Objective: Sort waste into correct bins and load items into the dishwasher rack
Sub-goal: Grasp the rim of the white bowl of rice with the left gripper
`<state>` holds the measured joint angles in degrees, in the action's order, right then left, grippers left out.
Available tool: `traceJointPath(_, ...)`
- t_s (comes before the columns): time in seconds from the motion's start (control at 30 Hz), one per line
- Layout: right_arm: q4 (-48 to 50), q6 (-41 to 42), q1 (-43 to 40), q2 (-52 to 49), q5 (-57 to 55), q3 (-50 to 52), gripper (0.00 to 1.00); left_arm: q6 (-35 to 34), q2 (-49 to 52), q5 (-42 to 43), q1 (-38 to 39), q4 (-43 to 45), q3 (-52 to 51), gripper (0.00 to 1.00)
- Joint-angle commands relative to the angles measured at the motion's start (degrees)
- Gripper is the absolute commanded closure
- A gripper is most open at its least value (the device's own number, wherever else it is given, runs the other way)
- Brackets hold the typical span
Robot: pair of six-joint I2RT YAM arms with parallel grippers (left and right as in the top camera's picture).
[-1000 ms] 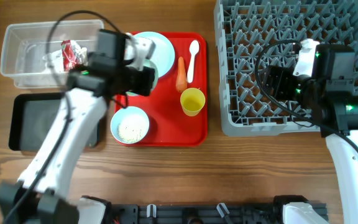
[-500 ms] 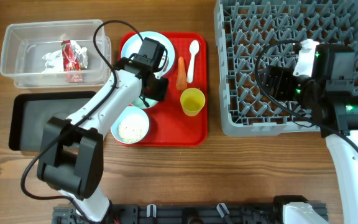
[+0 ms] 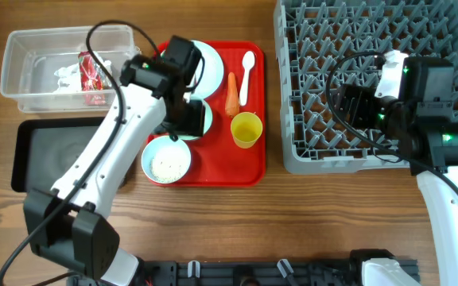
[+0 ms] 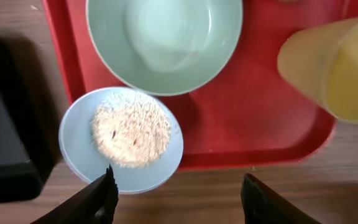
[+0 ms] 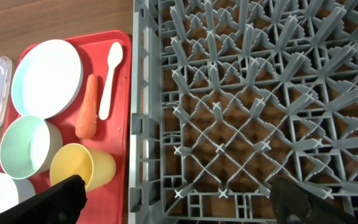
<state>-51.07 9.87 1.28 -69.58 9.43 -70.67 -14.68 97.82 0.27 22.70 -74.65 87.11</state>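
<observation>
Wooden worktop (image 3: 332, 222) holds the whole job: clear tub (image 3: 22, 79) and black tray (image 3: 46, 159) on the left, red tray (image 3: 249, 171) in the middle, rack (image 3: 324, 48) on the right. Tissue (image 3: 64, 75) and wrapper (image 3: 94, 70) lie in the tub, so by my reading the dry waste is sorted; carrot (image 3: 230, 94) and rice (image 3: 168, 164) are not.

Your left arm (image 3: 106, 159) reaches across the black tray onto the red tray, its jaws released, spread wide and holding nothing. The wrist view looks straight down between them at the rice bowl (image 4: 122, 140), with the empty bowl (image 4: 163, 43) just beyond and the cup (image 4: 331, 68) off to one side. That placement suits a grab on the rice bowl's rim, probably to tip the grains into a bin before racking it. The two bowls touch or nearly touch, so take the rim on the side away from the empty bowl.

Your right arm (image 3: 432, 103) hangs over the rack, jaws also released and empty, clear of the tray and close to where dishes will land. Plate (image 5: 47, 78), spoon (image 5: 109, 79), both bowls and cup sit on the red tray; nothing is racked yet.
</observation>
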Motion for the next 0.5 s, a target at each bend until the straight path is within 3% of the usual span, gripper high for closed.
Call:
traceJointPath(0.0,0.0,0.6,-0.2,-0.3,0.4,-1.0,0.02,-4.3,0.2,0.6,1.8,4.0,-11.8,0.35)
traceJointPath(0.27,-0.9,0.6,-0.2,-0.3,0.4,-1.0,0.03,-4.0,0.2,0.5,3.1,21.6,-25.8,0.45)
traceJointPath(0.37,-0.8,0.6,-0.2,-0.3,0.4,-1.0,0.03,-4.0,0.2,0.5,3.1,24.9,-28.3,0.56)
traceJointPath(0.47,-0.9,0.6,-0.2,-0.3,0.4,-1.0,0.03,-4.0,0.2,0.5,3.1,25.4,-28.4,0.78)
